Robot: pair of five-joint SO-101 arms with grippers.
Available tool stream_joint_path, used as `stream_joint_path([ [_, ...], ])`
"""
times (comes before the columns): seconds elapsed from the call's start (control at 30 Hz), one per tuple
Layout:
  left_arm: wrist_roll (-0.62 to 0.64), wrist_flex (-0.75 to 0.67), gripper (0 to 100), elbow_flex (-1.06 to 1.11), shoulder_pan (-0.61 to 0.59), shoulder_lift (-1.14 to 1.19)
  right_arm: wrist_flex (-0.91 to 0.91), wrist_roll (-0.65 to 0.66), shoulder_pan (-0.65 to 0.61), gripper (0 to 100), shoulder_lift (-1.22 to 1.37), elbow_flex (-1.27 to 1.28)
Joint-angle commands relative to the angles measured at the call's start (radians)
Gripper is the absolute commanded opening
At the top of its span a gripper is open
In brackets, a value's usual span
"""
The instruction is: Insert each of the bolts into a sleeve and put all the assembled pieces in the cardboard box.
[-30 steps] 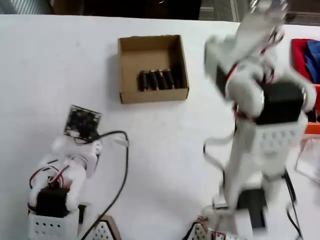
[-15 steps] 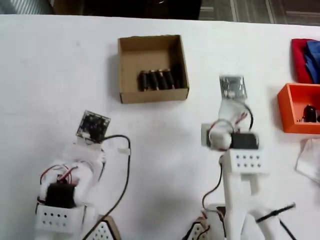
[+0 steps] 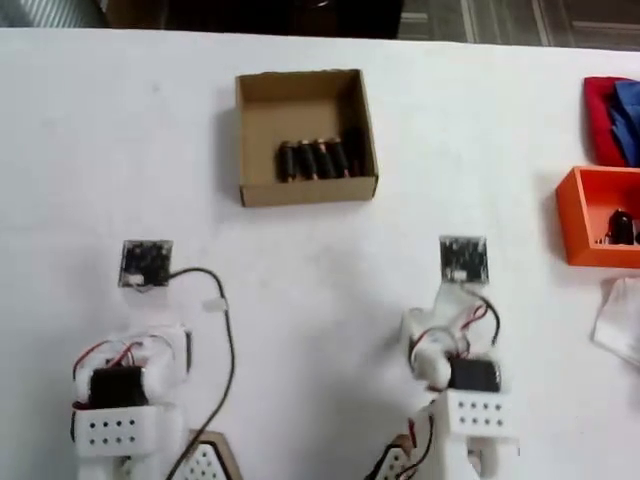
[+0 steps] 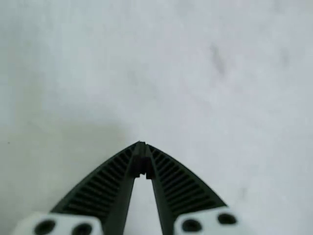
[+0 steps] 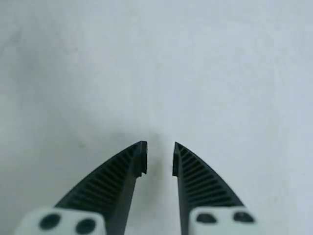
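The cardboard box [image 3: 258, 110] stands at the back middle of the table, with several dark assembled pieces [image 3: 318, 158] lying in a row against its near wall. Both arms are folded back at the table's front edge, well short of the box. The left arm [image 3: 120, 395] is at the front left. Its gripper [image 4: 141, 148] is shut, tips touching, over bare white table with nothing in it. At the front right is the right arm [image 3: 455, 375], and its gripper [image 5: 160, 157] is slightly open over bare table, with nothing between the fingers.
An orange bin [image 3: 578, 225] at the right edge holds a small dark piece [image 3: 620, 226]. Behind it lies a red and blue cloth [image 3: 610, 115]. A black cable [image 3: 228, 350] loops beside the left arm. Something white [image 3: 620, 320] lies at the right edge.
The right arm came down from high at the back right and folded back to the front edge. The left arm also drew back toward the front.
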Motion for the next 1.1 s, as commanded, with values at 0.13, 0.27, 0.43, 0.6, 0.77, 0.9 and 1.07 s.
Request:
stream_joint_path([
  [0.13,0.011,-0.023,3,0.024,0.107,-0.006,0.174,0.011,0.002,7.9,-0.377,0.091],
  [0.27,0.017,-0.103,3,0.154,0.115,-0.006,0.429,0.011,-0.077,7.7,-0.486,0.086],
  [0.43,0.014,-0.104,3,0.150,0.110,-0.006,0.417,0.003,-0.097,7.7,-0.469,0.084],
  [0.6,0.017,-0.104,3,0.150,0.115,-0.006,0.417,0.009,-0.097,7.6,-0.469,0.084],
  [0.77,0.017,-0.104,3,0.150,0.110,-0.006,0.417,0.009,-0.096,7.6,-0.466,0.084],
  [0.9,0.014,-0.104,3,0.150,0.118,-0.006,0.415,0.011,-0.096,7.6,-0.464,0.084],
  [1.07,0.014,-0.104,3,0.150,0.112,-0.006,0.415,0.011,-0.099,7.6,-0.467,0.084],
])
